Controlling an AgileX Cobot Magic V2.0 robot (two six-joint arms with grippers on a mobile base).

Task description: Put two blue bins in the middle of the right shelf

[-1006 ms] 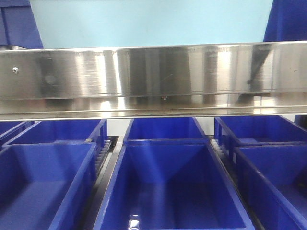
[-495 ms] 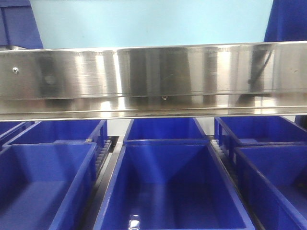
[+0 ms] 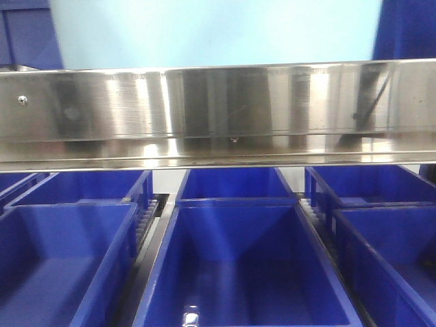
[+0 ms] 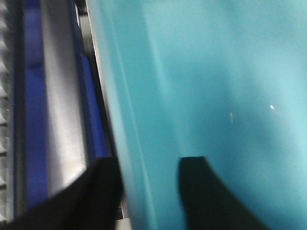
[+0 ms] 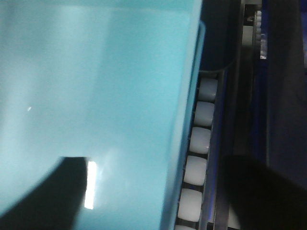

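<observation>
Light-blue bin [image 3: 218, 30]: we see it at the top of the front view, above and behind the steel shelf rail [image 3: 218, 112].
Left gripper [image 4: 148, 165]: jaws straddle a side wall of the bin, one black finger outside and one inside; we cannot tell whether they press on it.
Right gripper [image 5: 156, 165]: jaws on either side of another bin wall, beside white rollers [image 5: 199, 139]; grip unclear to us.
Dark blue bins [image 3: 242, 266]: side by side below the rail.

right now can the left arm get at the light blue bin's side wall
Probably yes: the left claw straddles the side wall of the light blue bin, one finger on each side, with nothing visible in between.
</observation>
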